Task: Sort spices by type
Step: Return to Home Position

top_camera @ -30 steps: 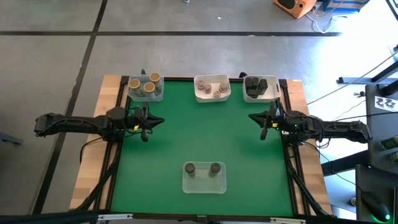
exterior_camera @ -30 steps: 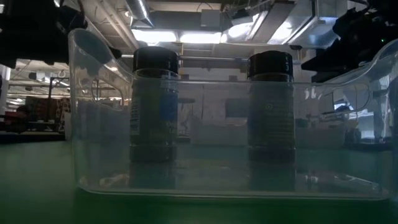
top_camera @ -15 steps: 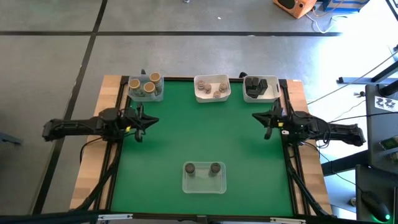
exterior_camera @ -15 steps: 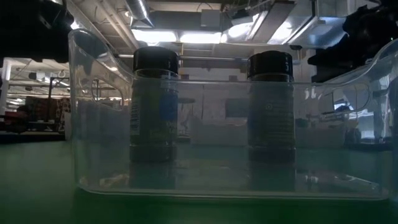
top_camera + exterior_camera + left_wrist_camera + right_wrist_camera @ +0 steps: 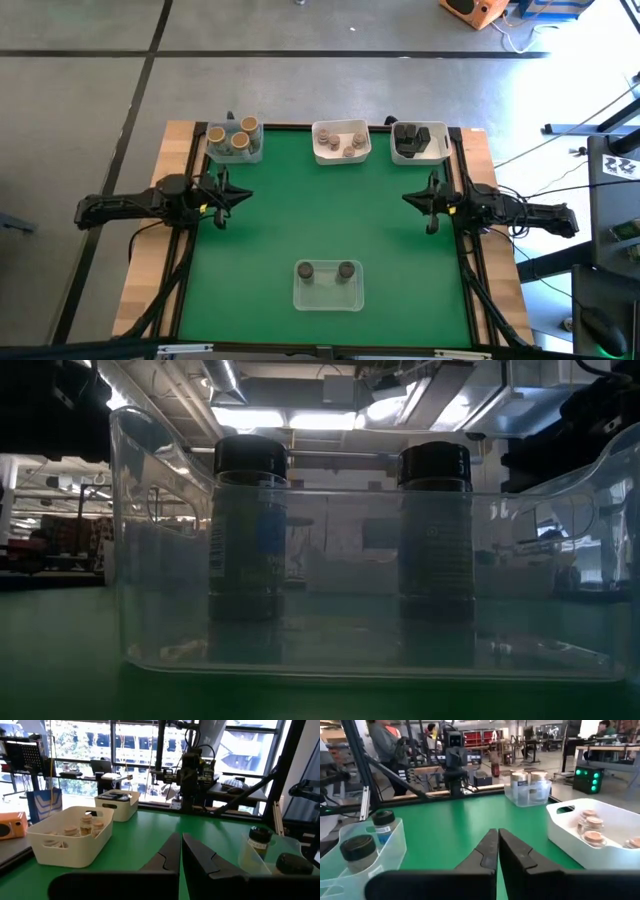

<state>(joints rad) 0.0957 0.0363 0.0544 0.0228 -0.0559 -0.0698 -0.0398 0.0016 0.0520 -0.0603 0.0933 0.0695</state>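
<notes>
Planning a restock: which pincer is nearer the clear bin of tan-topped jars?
Left. The left pincer hangs close to the clear bin, on its side; the right pincer is far across the table.

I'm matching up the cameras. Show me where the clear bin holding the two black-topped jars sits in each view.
High view: clear bin at bottom centre, on the green mat's near edge.
Low view: clear bin fills almost the whole picture, directly before the camera.
Left wrist view: clear bin in view, close to the camera on the mat.
Right wrist view: clear bin in view, likewise close to the camera.
Shared landmark: the green mat.
</notes>
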